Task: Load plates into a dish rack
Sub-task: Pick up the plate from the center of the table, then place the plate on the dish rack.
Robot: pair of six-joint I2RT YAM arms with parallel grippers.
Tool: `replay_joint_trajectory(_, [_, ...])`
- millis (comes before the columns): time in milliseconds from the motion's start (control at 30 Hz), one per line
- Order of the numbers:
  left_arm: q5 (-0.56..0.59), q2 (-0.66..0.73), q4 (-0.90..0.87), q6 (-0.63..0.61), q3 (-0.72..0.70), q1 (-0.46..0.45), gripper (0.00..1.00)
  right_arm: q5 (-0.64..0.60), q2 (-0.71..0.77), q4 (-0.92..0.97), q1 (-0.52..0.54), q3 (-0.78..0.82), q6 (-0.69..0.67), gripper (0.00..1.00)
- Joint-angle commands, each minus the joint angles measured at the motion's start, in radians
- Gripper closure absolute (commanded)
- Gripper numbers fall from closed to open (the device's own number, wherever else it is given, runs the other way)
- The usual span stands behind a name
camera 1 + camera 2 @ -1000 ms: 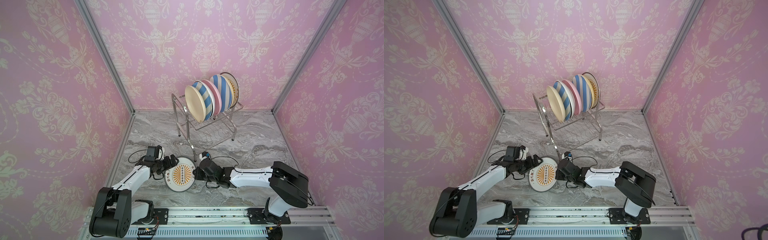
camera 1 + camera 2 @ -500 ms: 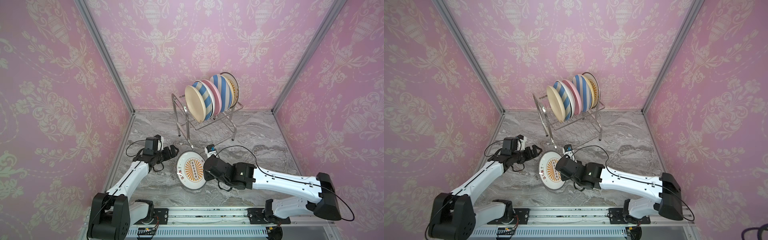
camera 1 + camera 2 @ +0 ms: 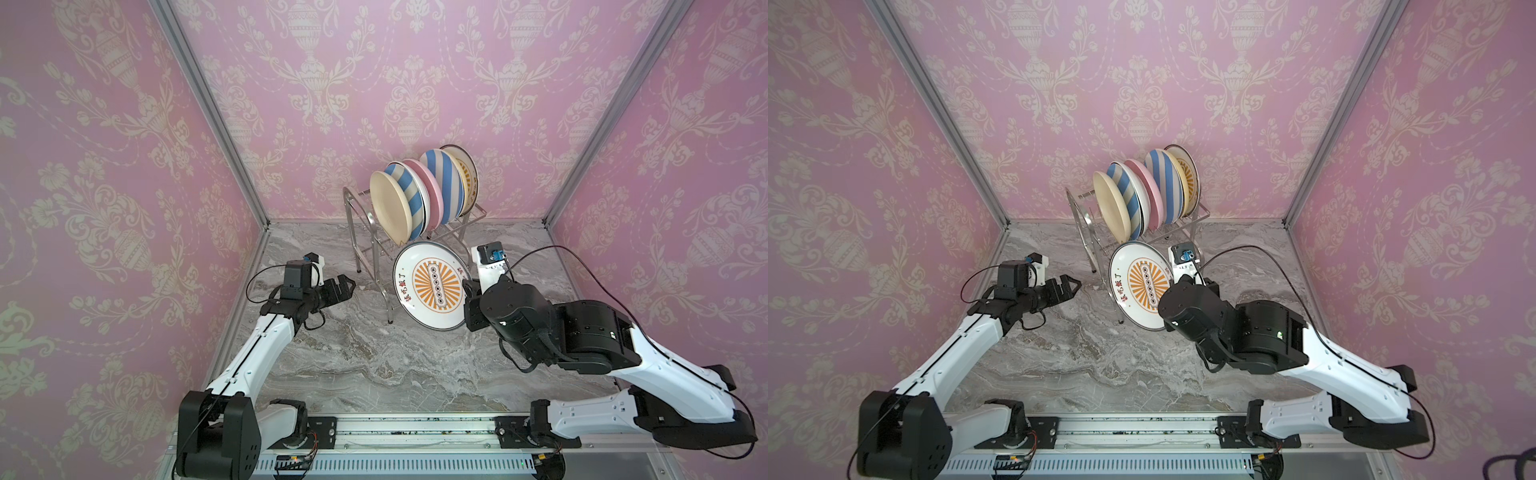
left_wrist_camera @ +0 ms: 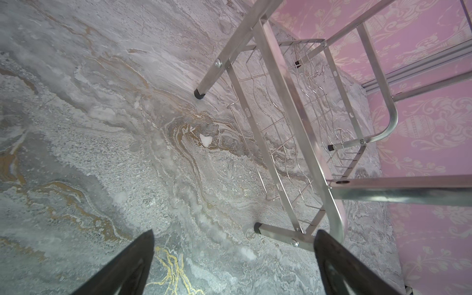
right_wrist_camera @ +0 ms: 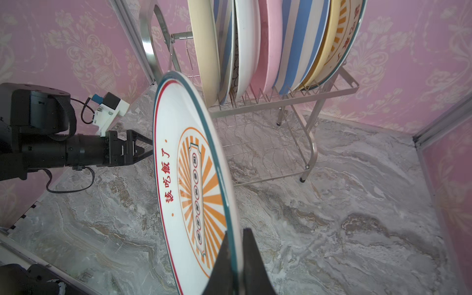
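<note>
Sunburst plate (image 3: 432, 286) stands on edge just before the dish rack (image 4: 396, 191), rim pinched in our right gripper (image 5: 236, 237), likely so it can slide upright into a slot beside the racked plates (image 3: 415, 199). Our left gripper (image 3: 344, 286) hangs open and empty beside the rack.

One dish rack (image 4: 292, 102) is standing; seven plates are resting in it: one cream (image 3: 388, 203), two blue-striped (image 3: 405, 187) (image 3: 446, 183), one petal-patterned (image 5: 246, 51), one pink (image 3: 430, 195), one yellow (image 5: 329, 51), one sunburst (image 3: 467, 174); an eighth plate (image 3: 432, 286), also sunburst, is hanging outside it; two grippers are showing: left gripper (image 3: 349, 286), right gripper (image 5: 235, 237).
</note>
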State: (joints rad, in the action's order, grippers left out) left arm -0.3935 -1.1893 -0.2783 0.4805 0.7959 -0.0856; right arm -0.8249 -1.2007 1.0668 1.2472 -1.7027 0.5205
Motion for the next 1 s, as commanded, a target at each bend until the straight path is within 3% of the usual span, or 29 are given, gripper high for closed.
replay_joint_trajectory(0, [-0.002, -0.011, -0.016, -0.03, 0.009, 0.011, 0.01, -0.123, -0.027, -0.048, 0.011, -0.12, -0.177, 1.0])
replay_joint_trajectory(367, [-0.033, 0.001, -0.018, -0.031, -0.006, 0.014, 0.01, -0.344, -0.156, -0.625, 0.007, -0.154, -0.684, 1.0])
replay_joint_trajectory(500, [-0.041, 0.019, 0.0, -0.013, -0.043, 0.014, 0.01, -0.242, -0.17, -0.66, -0.051, -0.174, -0.636, 1.0])
replay_joint_trajectory(967, [-0.041, 0.124, 0.039, -0.004, -0.107, 0.015, 0.01, -0.158, -0.408, -0.637, -0.163, -0.395, -0.634, 1.0])
